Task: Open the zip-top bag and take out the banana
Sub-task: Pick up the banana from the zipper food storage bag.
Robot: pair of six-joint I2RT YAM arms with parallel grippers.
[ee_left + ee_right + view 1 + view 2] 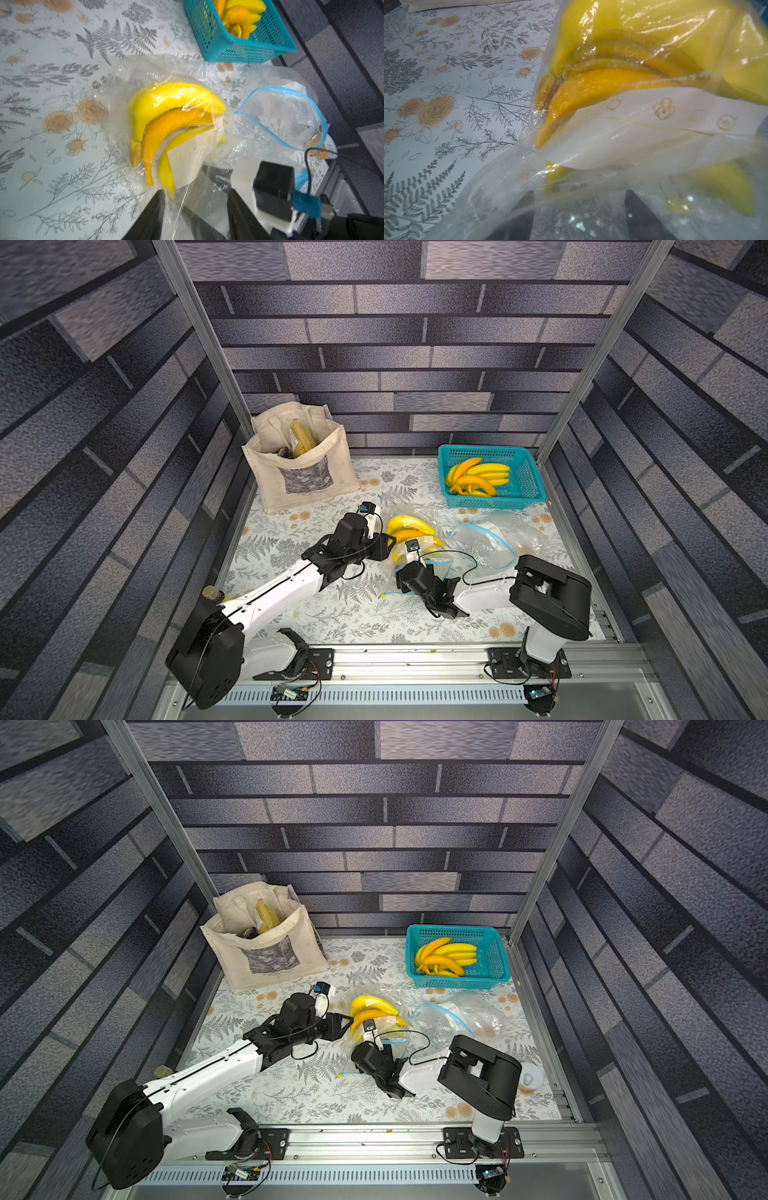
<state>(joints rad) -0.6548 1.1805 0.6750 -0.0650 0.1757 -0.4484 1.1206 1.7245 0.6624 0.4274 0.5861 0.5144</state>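
A clear zip-top bag lies mid-table with a bunch of yellow and orange bananas inside; the bananas show through the film. My left gripper stands at the stem end of the bunch, open, with nothing between its fingers. In both top views it sits just left of the bunch. My right gripper is open at the near side of the bag, and its dark fingers show only through the plastic draped over them. The bananas lie just beyond them.
An empty zip-top bag with a blue zip lies right of the bunch. A teal basket with more bananas stands at the back right. A cloth tote stands at the back left. A white round can sits by the right arm.
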